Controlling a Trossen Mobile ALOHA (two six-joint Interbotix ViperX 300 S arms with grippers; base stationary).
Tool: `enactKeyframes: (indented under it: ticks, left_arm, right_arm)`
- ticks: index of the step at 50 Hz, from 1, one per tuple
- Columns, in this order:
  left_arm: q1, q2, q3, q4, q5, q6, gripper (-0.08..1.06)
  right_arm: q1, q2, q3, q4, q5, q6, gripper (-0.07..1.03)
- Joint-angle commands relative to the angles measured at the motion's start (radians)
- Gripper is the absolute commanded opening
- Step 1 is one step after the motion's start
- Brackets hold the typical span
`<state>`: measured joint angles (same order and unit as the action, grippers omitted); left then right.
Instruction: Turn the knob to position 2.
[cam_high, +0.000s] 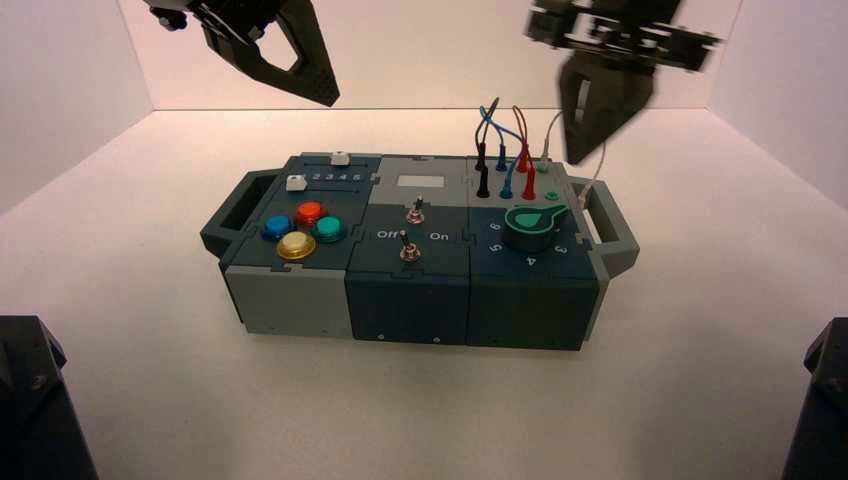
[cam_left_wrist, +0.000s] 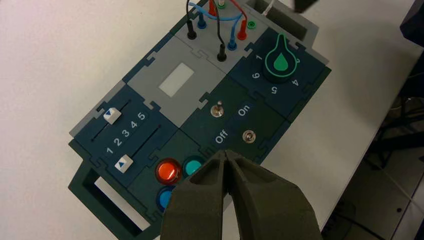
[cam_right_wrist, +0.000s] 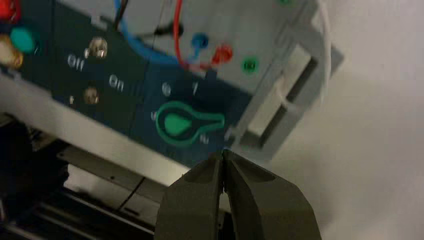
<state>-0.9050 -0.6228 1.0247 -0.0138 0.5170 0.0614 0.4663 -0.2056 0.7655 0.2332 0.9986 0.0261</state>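
The knob (cam_high: 530, 225) sits on the box's right dark-blue panel; its green teardrop pointer aims toward the back right handle. It also shows in the left wrist view (cam_left_wrist: 280, 61) and the right wrist view (cam_right_wrist: 180, 124). White digits 6, 5, 4 and 3 curve round its front. I cannot read a 2; a blurred digit (cam_right_wrist: 204, 139) lies just beside the pointer tip. My right gripper (cam_high: 578, 155) is shut and empty, hovering above the box's back right corner, behind the knob and apart from it. My left gripper (cam_high: 326, 97) is shut and empty, held high at the back left.
Plugged wires (cam_high: 505, 140) stand just behind the knob, close under the right gripper. Two toggle switches (cam_high: 415, 212) stand on the middle panel, and four push buttons (cam_high: 310, 213) and two sliders (cam_high: 295, 182) are on the left. The box handle (cam_high: 612, 225) juts out right.
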Motion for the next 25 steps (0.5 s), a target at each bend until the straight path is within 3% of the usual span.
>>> enactKeyframes:
  ticks: [1,8,14,25]
  left_arm:
    - [0.0,-0.005,-0.021,0.006,-0.005,0.005,-0.03]
    - [0.003,-0.008,-0.017,0.006,-0.006,0.006,-0.03]
    - [0.008,-0.009,-0.011,0.017,-0.009,0.005,-0.03]
    - [0.011,-0.011,-0.009,0.023,-0.014,0.006,-0.03]
  right_arm:
    - [0.002,-0.08,0.009,0.011,0.015,0.006,-0.02]
    - [0.002,-0.109,0.032,0.005,0.028,-0.002,-0.02]
    - [0.002,-0.11,0.051,-0.003,0.0,-0.025,-0.02]
    - [0.002,-0.115,0.078,-0.003,-0.032,-0.032,-0.02]
